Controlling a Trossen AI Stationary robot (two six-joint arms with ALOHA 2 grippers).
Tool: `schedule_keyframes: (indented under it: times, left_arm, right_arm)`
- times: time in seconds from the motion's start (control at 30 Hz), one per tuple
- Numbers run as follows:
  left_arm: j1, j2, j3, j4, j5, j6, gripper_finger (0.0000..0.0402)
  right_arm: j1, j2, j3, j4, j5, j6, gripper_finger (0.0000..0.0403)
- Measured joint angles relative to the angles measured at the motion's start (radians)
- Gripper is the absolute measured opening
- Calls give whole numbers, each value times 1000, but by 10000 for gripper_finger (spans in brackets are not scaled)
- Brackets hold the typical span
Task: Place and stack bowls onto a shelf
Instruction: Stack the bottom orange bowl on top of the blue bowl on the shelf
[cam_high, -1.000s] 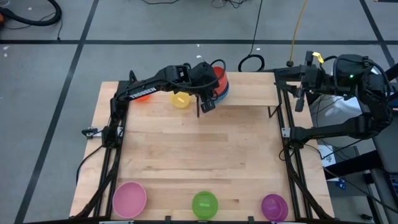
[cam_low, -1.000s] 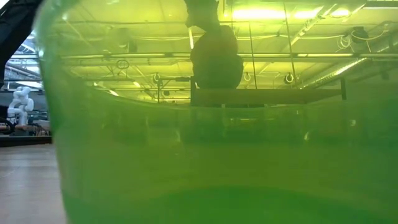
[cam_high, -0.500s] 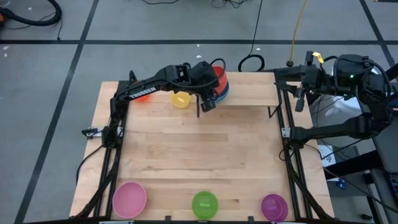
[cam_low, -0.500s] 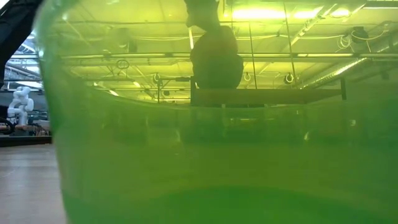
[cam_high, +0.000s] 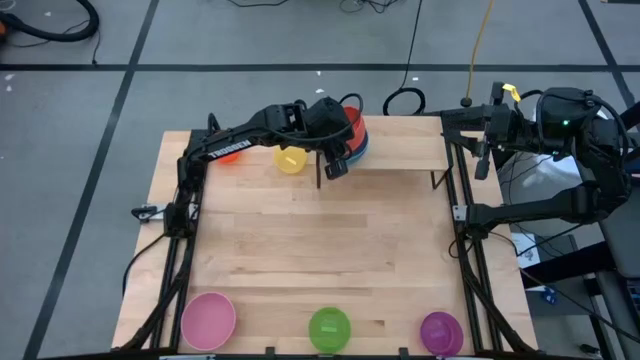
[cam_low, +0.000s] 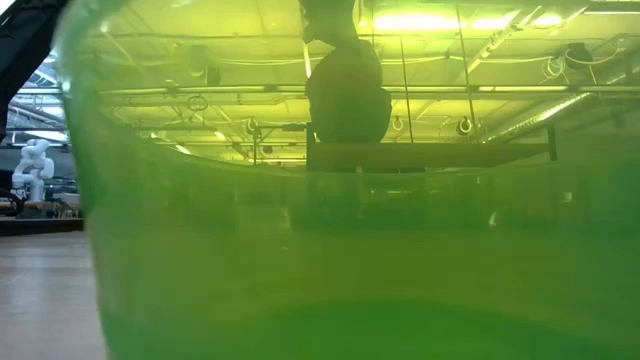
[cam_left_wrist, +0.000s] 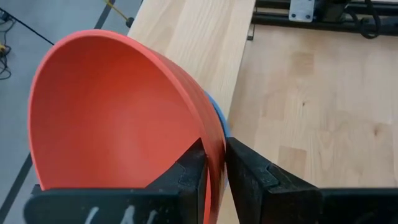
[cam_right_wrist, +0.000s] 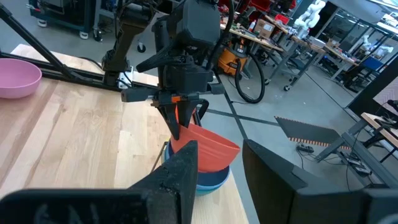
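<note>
A red bowl (cam_high: 352, 128) sits tilted in a blue bowl (cam_high: 361, 150) at the left end of the small wood shelf (cam_high: 405, 142) by the table's far edge. My left gripper (cam_high: 342, 148) is shut on the red bowl (cam_left_wrist: 112, 112). A yellow bowl (cam_high: 291, 160) stands on the table left of the shelf. An orange bowl (cam_high: 227, 156) shows partly under my left arm. Pink (cam_high: 208, 320), green (cam_high: 329, 328) and purple (cam_high: 441, 332) bowls stand along the near edge. My right gripper (cam_right_wrist: 219, 168) is open and empty at the table's far right. A teal bowl shows under the blue bowl. My left gripper pinches the red bowl's rim (cam_left_wrist: 210, 127), one finger inside the bowl and one outside. The fingers come from above, pointing down (cam_right_wrist: 180, 118). The bowl is tilted, its held side raised, and its lower part (cam_right_wrist: 208, 155) rests in the blue bowl (cam_right_wrist: 208, 180).
The green bowl (cam_low: 320, 250) stands right before the low camera and fills that view. Black frame rails run along the table's left (cam_high: 180, 250) and right (cam_high: 470, 250) sides. Bare tabletop (cam_high: 320, 240) lies between the shelf and the near row of bowls.
</note>
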Motion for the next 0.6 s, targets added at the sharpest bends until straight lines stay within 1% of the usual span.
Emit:
schedule_keyframes:
  times: [0.1,0.27,0.37,0.47,0.6]
  left_arm:
    - [0,0,0,-8,0,2,56]
    - [0,0,0,-7,-1,23,19]
    - [0,0,0,-6,-1,23,9]
    - [0,0,0,-6,-1,13,24]
    - [0,0,0,-6,-2,7,70]
  right_arm:
    - [0,0,0,0,0,0,118]
    - [0,0,0,0,0,0,118]
    - [0,0,0,0,0,0,118]
    - [0,-2,0,0,0,0,118]
    - [0,-5,0,0,0,0,118]
